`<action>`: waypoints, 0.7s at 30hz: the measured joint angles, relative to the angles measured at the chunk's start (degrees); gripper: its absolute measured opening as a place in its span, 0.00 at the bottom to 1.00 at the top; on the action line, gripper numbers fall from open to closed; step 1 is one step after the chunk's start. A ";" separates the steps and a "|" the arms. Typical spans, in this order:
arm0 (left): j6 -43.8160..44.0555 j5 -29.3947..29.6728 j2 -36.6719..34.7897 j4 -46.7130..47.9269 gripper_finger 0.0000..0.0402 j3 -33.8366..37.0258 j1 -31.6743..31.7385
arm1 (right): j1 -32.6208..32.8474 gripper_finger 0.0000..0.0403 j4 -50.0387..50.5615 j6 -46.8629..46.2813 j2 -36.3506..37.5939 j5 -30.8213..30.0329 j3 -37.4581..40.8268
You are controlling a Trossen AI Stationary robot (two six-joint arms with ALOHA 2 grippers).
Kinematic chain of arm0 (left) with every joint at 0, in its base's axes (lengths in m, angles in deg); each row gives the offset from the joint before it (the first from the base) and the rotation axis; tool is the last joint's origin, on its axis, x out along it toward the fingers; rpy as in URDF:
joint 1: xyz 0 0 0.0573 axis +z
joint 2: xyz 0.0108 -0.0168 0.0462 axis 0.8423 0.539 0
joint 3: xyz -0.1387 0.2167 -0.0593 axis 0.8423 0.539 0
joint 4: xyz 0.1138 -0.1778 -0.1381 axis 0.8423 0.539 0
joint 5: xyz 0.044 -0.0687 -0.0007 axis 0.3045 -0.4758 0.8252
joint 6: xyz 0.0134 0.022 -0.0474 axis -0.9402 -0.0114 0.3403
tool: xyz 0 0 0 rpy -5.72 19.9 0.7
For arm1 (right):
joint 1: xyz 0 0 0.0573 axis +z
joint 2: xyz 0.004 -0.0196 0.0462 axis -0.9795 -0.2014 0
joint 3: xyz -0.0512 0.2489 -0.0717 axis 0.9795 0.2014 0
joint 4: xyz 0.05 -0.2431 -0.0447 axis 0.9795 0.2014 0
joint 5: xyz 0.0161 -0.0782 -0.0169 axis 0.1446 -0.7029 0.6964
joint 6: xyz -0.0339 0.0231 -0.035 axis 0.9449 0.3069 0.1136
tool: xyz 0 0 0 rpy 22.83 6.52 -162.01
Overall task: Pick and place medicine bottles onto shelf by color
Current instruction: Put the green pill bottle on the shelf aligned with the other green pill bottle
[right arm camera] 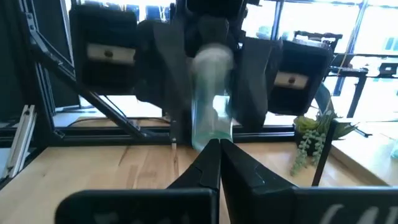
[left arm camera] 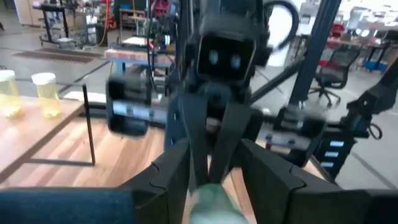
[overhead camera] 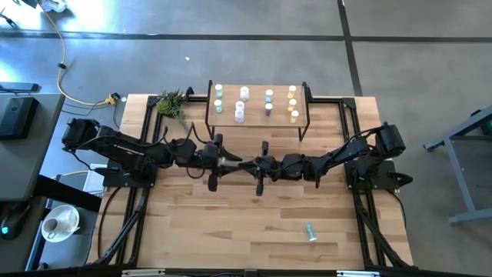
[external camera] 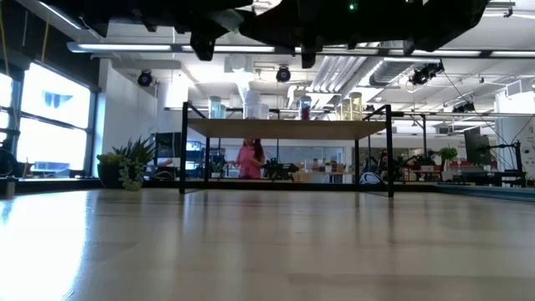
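Shelf (overhead camera: 257,117): light wood board, black legs. Bottles on it: teal-green (overhead camera: 218,105), white-pinkish (overhead camera: 240,113), light blue (overhead camera: 269,95), yellow (overhead camera: 292,102), all white-capped. Stray teal-green bottle (overhead camera: 310,231) on pale slatted tabletop (overhead camera: 231,223). Both arms dark.

Potted green plant (overhead camera: 172,102) stood at tabletop's (overhead camera: 231,223) far left corner; yellow cable (overhead camera: 63,69) lay on the floor; cup (overhead camera: 52,226) rested on a plate.

Top cam stares straight down at the bench (overhead camera: 254,223); low cam skims it toward the shelf (external camera: 284,128); wrist cams face each other close-up.
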 joint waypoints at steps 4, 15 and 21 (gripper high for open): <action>-0.03 0.00 0.05 -0.71 0.30 0.00 0.00 | 0.00 0.00 0.58 -0.29 0.07 -0.09 0.00; -0.01 1.55 0.05 -0.79 0.12 0.00 0.00 | 0.00 0.00 1.37 0.00 0.07 -0.09 0.03; 0.05 1.55 0.02 -0.37 0.16 -0.02 0.00 | 0.00 0.00 3.70 0.00 0.07 -0.11 0.11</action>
